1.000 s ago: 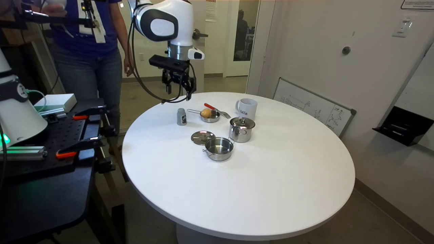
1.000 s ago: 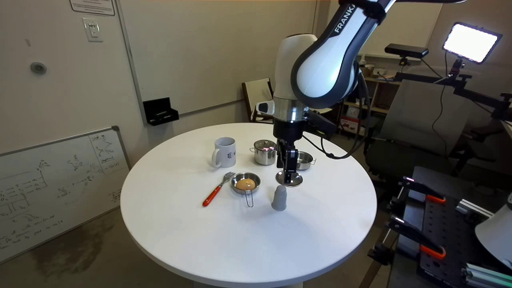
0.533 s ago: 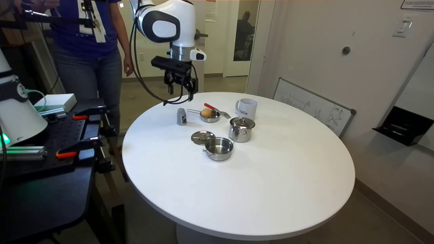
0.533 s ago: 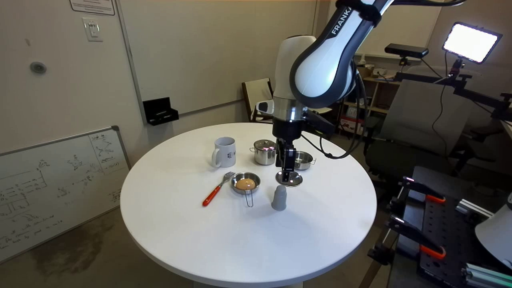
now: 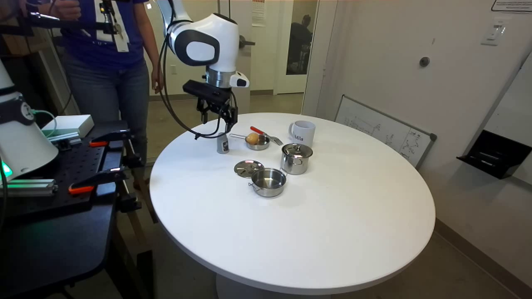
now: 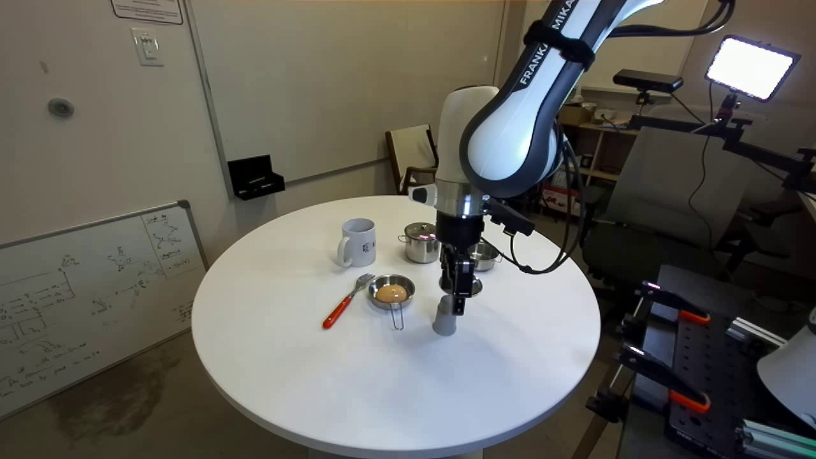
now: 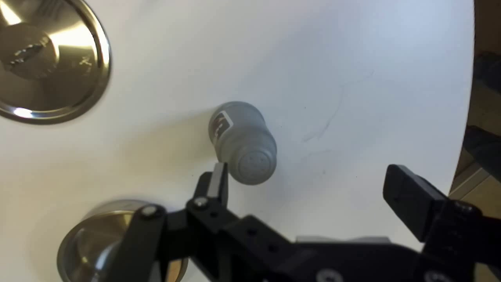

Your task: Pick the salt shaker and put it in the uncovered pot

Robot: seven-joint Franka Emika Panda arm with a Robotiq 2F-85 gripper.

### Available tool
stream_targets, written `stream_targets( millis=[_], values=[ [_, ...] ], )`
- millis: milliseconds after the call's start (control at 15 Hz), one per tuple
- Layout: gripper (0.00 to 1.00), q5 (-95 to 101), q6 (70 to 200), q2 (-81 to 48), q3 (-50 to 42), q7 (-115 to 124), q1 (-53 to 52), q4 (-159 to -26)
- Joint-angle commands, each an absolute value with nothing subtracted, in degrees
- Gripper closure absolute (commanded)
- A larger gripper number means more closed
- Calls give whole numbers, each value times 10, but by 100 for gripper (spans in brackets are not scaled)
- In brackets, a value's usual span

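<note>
Pincer (image 7: 307, 172) is descending, spread wide; off-centre alignment is risking one finger (image 7: 216, 182) toppling the salt shaker (image 7: 243, 141) at wrist-view centre.

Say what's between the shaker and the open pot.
A lid, lying on the table between shaker and open pot. Both exterior views show it; the wrist view catches lid and shaker but not the open pot.

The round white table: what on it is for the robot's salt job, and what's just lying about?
For the job:
small grey cylindrical salt shaker
uncovered round metal pot

Just lying about:
tall lidded metal pot
round flat metal lid
white cylindrical mug
red-handled metal fork
small round metal pan
egg-like brown thing in that pan
</note>
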State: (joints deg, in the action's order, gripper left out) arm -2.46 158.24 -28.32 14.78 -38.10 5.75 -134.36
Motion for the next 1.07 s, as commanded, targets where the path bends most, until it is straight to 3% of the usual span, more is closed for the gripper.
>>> stream_targets(
  millis=[0,600,667,733,867,1000],
  values=[
    [0,-19,1601,-319,162,-398,76,-1324],
    [0,-1,1591,-347,158,-409,84,-1295],
    [6,-1,1592,-349,159,-411,85,-1293],
    [28,-1,1593,-352,159,-414,87,-1291],
    [32,-1,1592,-355,159,-417,87,-1288],
    [45,2,1589,-357,158,-418,85,-1285]
  ],
)
